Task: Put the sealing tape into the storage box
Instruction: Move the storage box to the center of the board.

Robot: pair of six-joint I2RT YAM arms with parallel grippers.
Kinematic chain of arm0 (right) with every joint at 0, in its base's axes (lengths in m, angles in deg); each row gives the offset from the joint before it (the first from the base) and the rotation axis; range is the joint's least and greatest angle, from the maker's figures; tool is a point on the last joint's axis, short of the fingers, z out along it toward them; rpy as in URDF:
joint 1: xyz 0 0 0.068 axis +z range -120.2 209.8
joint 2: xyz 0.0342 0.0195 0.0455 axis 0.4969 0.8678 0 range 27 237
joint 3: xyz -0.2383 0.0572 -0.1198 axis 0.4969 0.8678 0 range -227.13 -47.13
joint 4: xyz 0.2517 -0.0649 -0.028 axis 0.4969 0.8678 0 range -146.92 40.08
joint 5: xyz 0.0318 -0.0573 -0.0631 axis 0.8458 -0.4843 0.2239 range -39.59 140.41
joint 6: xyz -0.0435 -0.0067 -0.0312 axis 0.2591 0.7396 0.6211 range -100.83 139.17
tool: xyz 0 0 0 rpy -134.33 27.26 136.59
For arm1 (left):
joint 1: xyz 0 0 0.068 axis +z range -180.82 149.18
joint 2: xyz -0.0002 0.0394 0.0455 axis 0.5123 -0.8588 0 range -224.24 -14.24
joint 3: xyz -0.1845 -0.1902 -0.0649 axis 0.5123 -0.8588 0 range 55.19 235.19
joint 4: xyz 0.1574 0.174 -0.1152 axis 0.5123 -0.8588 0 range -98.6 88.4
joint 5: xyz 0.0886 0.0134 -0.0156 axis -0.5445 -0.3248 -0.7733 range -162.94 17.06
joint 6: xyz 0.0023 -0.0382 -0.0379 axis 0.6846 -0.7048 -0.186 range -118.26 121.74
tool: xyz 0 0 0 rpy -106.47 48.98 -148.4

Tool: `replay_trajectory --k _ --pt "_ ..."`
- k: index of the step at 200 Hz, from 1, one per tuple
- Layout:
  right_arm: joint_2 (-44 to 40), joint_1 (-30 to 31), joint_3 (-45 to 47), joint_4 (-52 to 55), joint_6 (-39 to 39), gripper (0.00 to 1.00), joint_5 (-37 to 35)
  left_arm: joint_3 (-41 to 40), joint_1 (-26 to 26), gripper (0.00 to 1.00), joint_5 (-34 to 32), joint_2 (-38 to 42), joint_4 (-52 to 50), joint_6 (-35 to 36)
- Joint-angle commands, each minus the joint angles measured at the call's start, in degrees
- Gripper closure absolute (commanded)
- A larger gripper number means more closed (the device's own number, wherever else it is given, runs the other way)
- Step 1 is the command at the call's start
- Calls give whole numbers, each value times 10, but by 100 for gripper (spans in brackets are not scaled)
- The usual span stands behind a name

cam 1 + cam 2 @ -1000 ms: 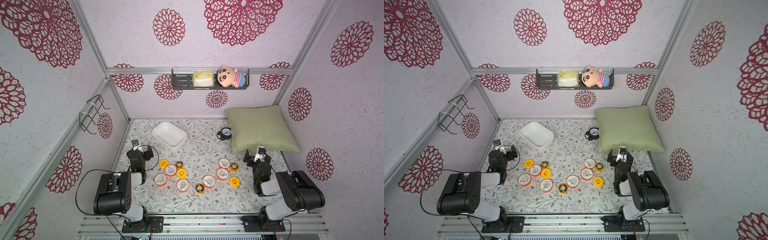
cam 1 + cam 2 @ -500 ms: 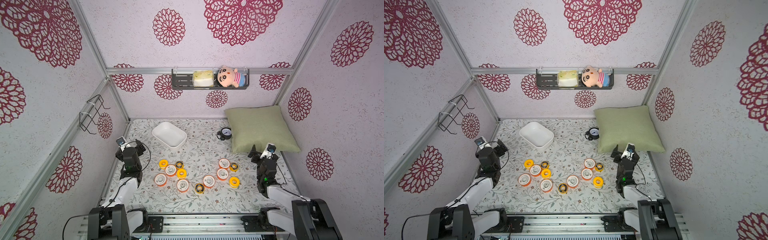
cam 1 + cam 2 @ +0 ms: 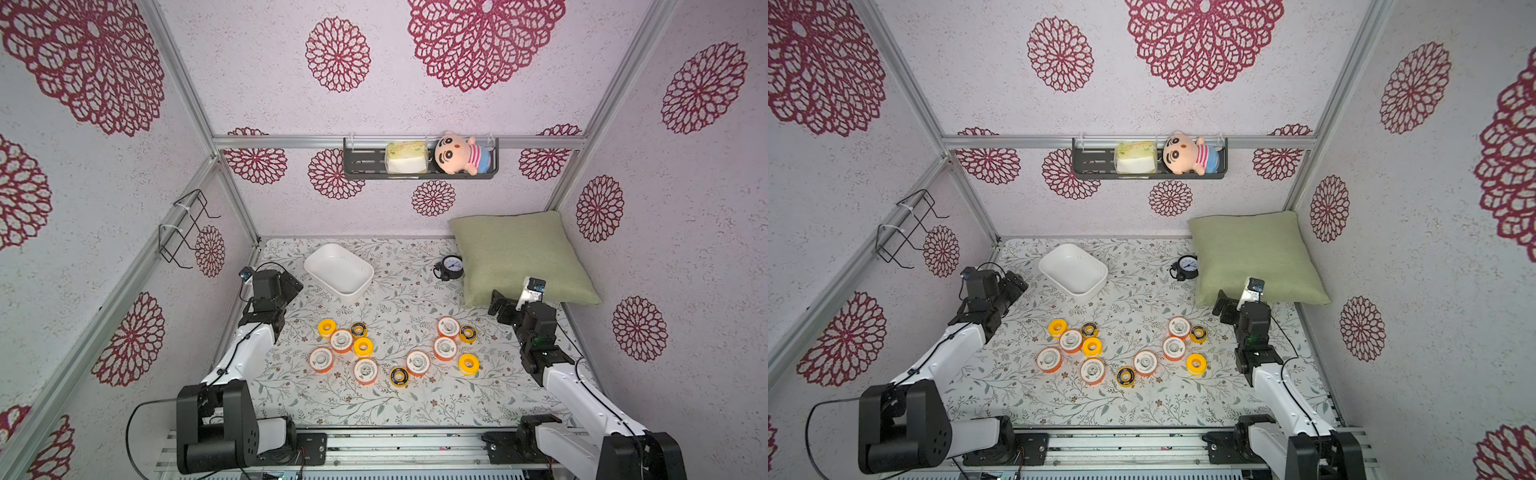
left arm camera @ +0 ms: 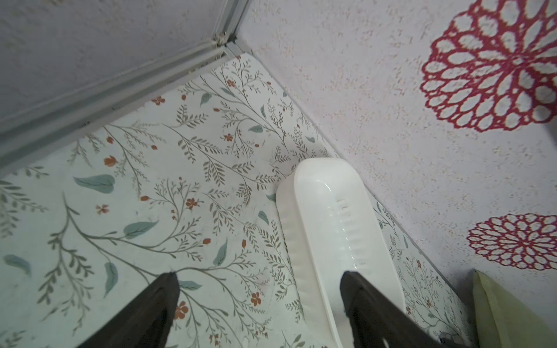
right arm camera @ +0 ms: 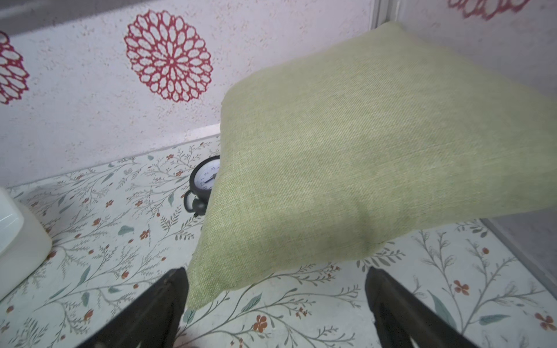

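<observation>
Pick not begun; both claws empty.
Spread wide: left gripper [image 4: 259, 274], right gripper [image 5: 275, 269]. The sealing tape [image 3: 341, 340] lies lower centre, the storage box [image 3: 338, 270] above-left, empty. Best start: an outer one, jaws straddling its rim.

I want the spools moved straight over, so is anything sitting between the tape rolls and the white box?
Nothing visible does. The sealing tape lies in two clusters on the mat, and only bare mat separates them from the empty storage box. The alarm clock and pillow sit off to the side.
</observation>
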Motion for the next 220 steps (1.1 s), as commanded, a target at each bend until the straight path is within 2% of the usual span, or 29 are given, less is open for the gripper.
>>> replay_trajectory --k 1,67,90,135,168,220 --pt "7 -1 -18 19 -13 1 45 52 -14 15 41 -53 -39 -27" --pt "-6 -1 -18 20 -17 1 45 203 -28 26 85 -223 -97 -24" --pt "-14 -1 -18 23 -17 1 45 235 -29 34 115 -266 -99 -23" --pt "-29 -1 -18 30 -18 1 58 266 -43 40 127 -311 -95 -22" --pt "-37 -1 -16 34 -19 1 55 287 -48 51 142 -355 -107 -22" --pt "-35 -1 -15 36 -24 1 58 307 -61 70 155 -379 -119 -12"
